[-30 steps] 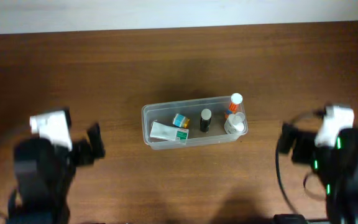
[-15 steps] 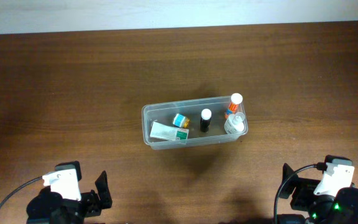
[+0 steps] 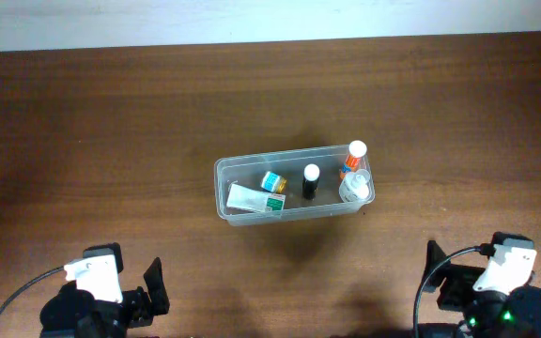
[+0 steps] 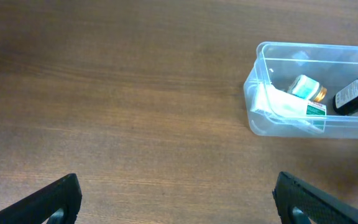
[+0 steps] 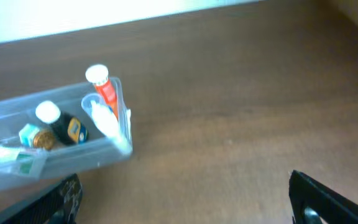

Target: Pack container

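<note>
Container (image 3: 270,156) at ctr of table (image 3: 111,113), long axis L–R, holding bottles (image 3: 310,180) and a tube (image 3: 252,198). Left gripper (image 4: 176,202) and right gripper (image 5: 185,205): jaws wide apart, empty, at near edge, approx. equidistant. Container lies fwd, between them.

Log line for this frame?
clear plastic rectangular container: holds white tube, small bottles | left gripper: open, empty | right gripper: open, empty

1. The tabletop (image 3: 111,122) is dark brown with wood grain.
2. The container (image 3: 252,158) is clear and colourless.
3. Inside the container: a white, green-labelled tube (image 3: 252,198), a teal-and-gold jar (image 3: 272,181), a white-capped black bottle (image 3: 309,183), a white-capped orange bottle (image 3: 353,160).
</note>
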You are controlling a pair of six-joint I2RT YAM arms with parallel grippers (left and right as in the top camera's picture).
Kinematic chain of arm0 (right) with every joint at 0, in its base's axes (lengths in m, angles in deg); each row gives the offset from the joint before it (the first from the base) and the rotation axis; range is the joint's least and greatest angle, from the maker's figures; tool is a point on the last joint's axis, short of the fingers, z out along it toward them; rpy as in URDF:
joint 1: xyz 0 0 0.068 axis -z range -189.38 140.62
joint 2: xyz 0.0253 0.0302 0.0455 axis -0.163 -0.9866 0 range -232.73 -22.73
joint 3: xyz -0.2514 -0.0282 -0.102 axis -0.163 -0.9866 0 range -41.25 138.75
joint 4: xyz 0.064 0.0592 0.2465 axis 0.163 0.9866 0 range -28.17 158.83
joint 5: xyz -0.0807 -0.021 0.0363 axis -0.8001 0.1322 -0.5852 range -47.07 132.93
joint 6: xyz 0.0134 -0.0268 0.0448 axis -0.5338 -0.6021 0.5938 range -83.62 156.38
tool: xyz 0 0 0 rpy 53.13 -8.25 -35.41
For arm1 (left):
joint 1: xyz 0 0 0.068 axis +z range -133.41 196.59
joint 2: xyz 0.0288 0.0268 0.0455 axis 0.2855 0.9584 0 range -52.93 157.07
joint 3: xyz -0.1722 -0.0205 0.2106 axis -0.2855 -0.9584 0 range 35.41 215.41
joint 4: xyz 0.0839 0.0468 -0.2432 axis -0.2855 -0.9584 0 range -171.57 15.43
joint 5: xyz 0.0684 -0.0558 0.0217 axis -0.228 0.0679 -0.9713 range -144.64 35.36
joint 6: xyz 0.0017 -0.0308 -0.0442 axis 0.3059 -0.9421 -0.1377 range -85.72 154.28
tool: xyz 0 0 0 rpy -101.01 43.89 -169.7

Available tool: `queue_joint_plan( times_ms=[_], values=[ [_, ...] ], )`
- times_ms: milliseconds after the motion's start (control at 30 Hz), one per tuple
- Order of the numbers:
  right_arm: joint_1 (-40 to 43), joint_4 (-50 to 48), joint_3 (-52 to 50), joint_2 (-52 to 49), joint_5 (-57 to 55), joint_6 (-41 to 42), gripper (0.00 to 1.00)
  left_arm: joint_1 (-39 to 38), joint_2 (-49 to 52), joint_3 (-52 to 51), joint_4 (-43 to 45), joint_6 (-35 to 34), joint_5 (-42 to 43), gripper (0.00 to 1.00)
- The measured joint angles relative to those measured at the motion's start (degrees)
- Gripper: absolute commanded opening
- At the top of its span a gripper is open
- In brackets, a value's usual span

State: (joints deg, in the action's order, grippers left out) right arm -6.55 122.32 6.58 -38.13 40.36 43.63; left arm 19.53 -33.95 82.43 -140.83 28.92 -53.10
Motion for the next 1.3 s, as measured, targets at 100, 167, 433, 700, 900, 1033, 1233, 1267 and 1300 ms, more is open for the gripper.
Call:
queue_joint_plan(
  times_ms=[100, 167, 433, 700, 900, 1033, 1233, 1267, 1300],
  values=[
    [0.0, -10.2, -9.4, 4.2, 0.1, -0.2, 0.98, 0.0, 0.0, 0.0, 0.0, 0.0, 0.0, 1.00],
    [0.0, -18.6, -16.3, 7.5, 0.6, -0.3, 0.98, 0.0, 0.0, -0.1, 0.0, 0.0, 0.0, 0.99],
    [-0.5, -54.9, -39.0, 14.5, 3.2, -1.9, 0.98, 0.0, 0.0, -0.1, 0.0, 0.0, 0.0, 0.99],
    [-0.9, -56.4, -47.3, 14.5, 4.0, -6.2, 0.98, 0.0, 0.0, -0.1, 0.0, 0.0, 0.0, 0.99],
    [-0.9, -56.4, -47.3, 14.5, 4.0, -7.0, 0.98, 0.0, 0.0, -0.1, 0.0, 0.0, 0.0, 0.99],
    [-0.9, -56.4, -47.3, 14.5, 4.0, -7.2, 0.98, 0.0, 0.0, -0.1, 0.0, 0.0, 0.0, 0.99],
    [-0.9, -56.4, -47.3, 14.5, 4.0, -7.2, 0.98, 0.0, 0.0, -0.1, 0.0, 0.0, 0.0, 0.99],
    [-0.9, -56.4, -47.3, 14.5, 4.0, -7.3, 0.98, 0.0, 0.0, -0.1, 0.0, 0.0, 0.0, 0.99],
    [-0.9, -56.4, -47.3, 14.5, 4.0, -7.3, 0.98, 0.0, 0.0, -0.1, 0.0, 0.0, 0.0, 0.99]
  ],
)
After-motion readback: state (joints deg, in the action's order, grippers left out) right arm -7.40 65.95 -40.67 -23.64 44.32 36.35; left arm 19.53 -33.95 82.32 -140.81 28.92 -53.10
